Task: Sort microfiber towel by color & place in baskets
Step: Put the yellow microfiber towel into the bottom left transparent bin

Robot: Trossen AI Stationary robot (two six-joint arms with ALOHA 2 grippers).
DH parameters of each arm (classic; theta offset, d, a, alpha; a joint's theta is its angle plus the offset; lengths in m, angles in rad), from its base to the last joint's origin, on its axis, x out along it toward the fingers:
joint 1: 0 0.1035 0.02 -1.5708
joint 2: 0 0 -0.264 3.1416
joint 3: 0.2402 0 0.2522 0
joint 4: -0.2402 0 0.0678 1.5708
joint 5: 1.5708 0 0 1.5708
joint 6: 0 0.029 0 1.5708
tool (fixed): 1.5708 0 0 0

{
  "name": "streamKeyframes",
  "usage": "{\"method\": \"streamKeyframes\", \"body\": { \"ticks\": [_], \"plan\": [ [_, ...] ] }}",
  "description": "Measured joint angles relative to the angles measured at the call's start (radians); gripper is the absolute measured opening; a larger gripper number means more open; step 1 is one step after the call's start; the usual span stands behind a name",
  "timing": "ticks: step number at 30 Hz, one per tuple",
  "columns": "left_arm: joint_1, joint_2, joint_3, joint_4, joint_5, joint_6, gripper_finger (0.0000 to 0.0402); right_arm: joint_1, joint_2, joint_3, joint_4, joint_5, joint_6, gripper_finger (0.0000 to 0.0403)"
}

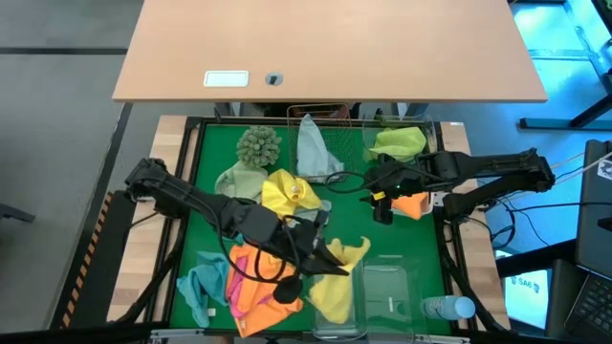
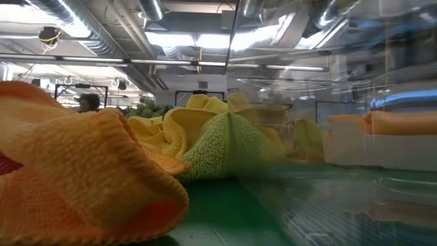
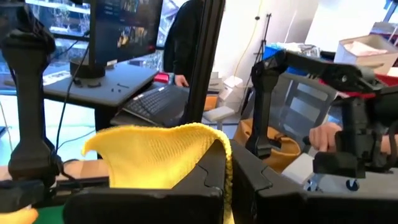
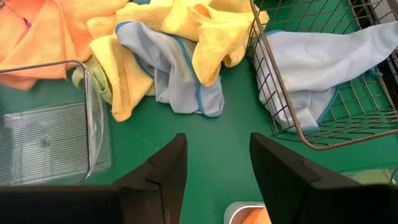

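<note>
- High view shows the left gripper (image 1: 330, 256) near the front of the green mat (image 1: 215, 162), with its jaws together on a yellow towel (image 1: 346, 253) that hangs toward a clear tub (image 1: 387, 296).
- From the left wrist view, the same yellow towel (image 3: 158, 155) is pinched between the two dark fingers (image 3: 205, 180) and stands up above them.
- Right gripper (image 1: 375, 196) hovers over the middle right of the mat, and its jaws are apart with nothing between them.
- Right wrist view looks down on bare green mat between the two fingers (image 4: 165, 171).
- Copper wire basket (image 4: 311, 134) holds a pale grey-blue towel (image 4: 323, 62); in the high view this basket (image 1: 320, 115) is at the back middle of the mat.
- Beside the basket lies a loose pile, with another yellow towel (image 4: 199, 31) on top of a second pale grey-blue towel (image 4: 177, 74).
- Lime green towel (image 1: 400, 141) lies in a container at the back right, and an orange towel (image 1: 413, 204) lies in a white tray just under the right arm.
- At the front left is a heap of orange towels (image 1: 253, 282) with a teal blue towel (image 1: 199, 285) touching it.
- Shaggy green ball (image 1: 259, 145) is at the back left, and a bottle with a blue cap (image 1: 449, 308) lies at the front right corner.
</note>
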Motion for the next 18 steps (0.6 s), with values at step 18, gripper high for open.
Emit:
{"method": "streamKeyframes", "body": {
  "ticks": [18],
  "plan": [
    [0.006,0.146,0.000,-0.380,-0.108,-0.007,0.0000,0.000,0.000,0.000,-0.001,-0.001,0.001,0.0172]
  ]
}}
